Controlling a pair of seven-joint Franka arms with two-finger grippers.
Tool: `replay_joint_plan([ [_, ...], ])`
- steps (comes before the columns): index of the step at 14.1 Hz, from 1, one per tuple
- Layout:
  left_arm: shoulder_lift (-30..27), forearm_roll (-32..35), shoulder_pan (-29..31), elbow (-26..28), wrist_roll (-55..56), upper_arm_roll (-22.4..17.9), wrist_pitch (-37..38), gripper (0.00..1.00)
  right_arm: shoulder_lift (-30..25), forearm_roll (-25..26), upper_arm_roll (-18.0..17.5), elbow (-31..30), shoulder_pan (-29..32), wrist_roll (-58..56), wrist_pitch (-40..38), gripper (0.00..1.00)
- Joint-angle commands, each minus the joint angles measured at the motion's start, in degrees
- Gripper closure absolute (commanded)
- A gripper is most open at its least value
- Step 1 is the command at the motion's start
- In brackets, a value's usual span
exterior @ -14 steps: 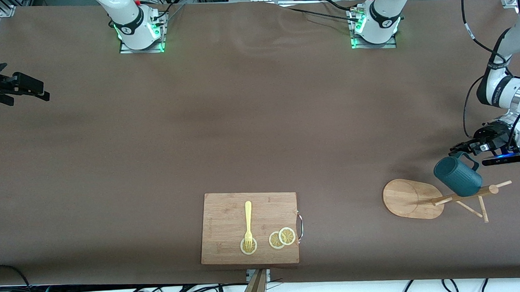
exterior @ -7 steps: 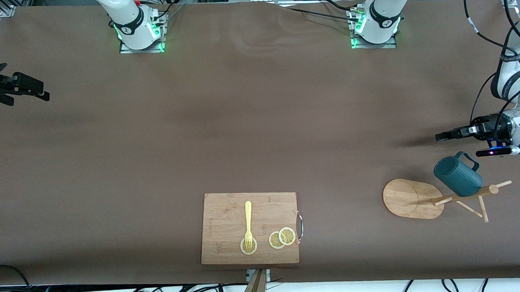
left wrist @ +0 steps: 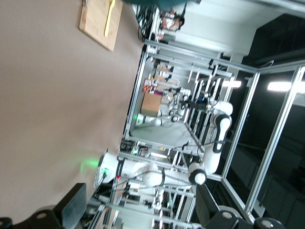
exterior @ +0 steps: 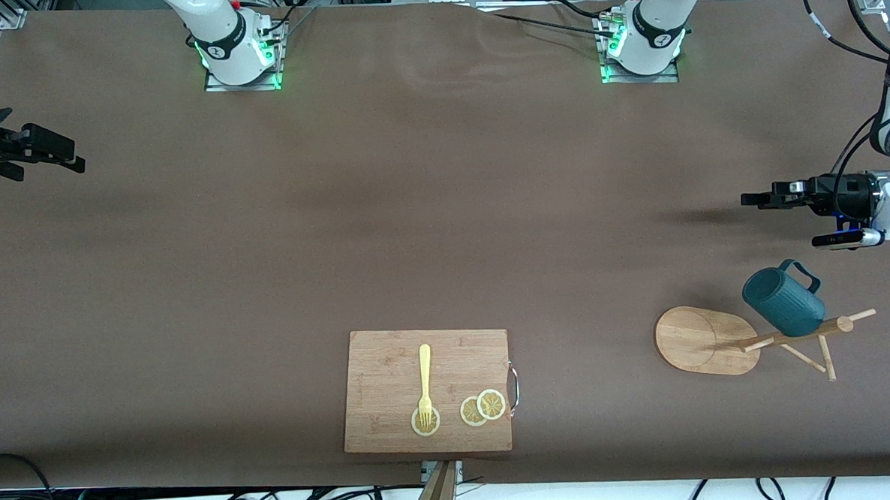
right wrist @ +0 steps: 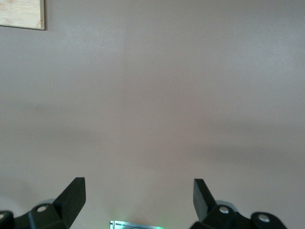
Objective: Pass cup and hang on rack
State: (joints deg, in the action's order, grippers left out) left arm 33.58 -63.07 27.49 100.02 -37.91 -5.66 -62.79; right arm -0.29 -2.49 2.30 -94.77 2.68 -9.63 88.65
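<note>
On the tabletop (exterior: 443, 205) were 1 cup (exterior: 784, 301), 1 rack (exterior: 708, 340), 1 cutting board (exterior: 390, 372), 1 fork (exterior: 425, 386) and 3 lemon slices (exterior: 491, 404).

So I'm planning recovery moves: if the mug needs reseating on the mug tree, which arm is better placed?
Left: its gripper, open, hovers beside the mug on the mug tree. The right gripper waits at the right arm's end.

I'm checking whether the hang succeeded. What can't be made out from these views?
- Which peg carries the cup: front view, the cup's body hides its contact with the rack.
- Cup in left wrist view: cut off by the edge, only a dark sliver.
- Right end effector: front view, partly cut by the edge.
- Left end effector: front view, side-on, finger gap unreadable.
</note>
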Motion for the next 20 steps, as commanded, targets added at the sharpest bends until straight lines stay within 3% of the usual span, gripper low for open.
replay_joint_plan([
  [1, -5.2, 6.4, -2.3, -3.9, 5.2, 0.8, 0.6, 0.00, 0.4, -1.1, 0.0, 1.2, 0.0, -0.1, -0.9, 0.00],
  [6, -13.9, 15.9, -10.5, -8.1, 17.9, 0.7, -0.1, 0.00, 0.4, -1.1, 0.0, 1.2, 0.0, -0.1, -0.9, 0.00],
  [11, -19.6, 36.8, -22.6, -16.3, 21.2, 0.7, -5.5, 0.00, 0.4, -1.2, 0.0, 1.2, 0.1, -0.1, -0.9, 0.00],
  [18, -23.6, 57.4, -30.9, -16.8, 20.7, 0.9, -18.7, 0.00, 0.4, -1.2, 0.0, 1.2, 0.0, -0.1, -0.9, 0.00],
  [20, -26.4, 61.4, -32.0, -16.6, 22.1, 1.4, -19.0, 0.00, 0.4, -1.2, 0.1, 1.2, 0.0, -0.1, -0.9, 0.00],
])
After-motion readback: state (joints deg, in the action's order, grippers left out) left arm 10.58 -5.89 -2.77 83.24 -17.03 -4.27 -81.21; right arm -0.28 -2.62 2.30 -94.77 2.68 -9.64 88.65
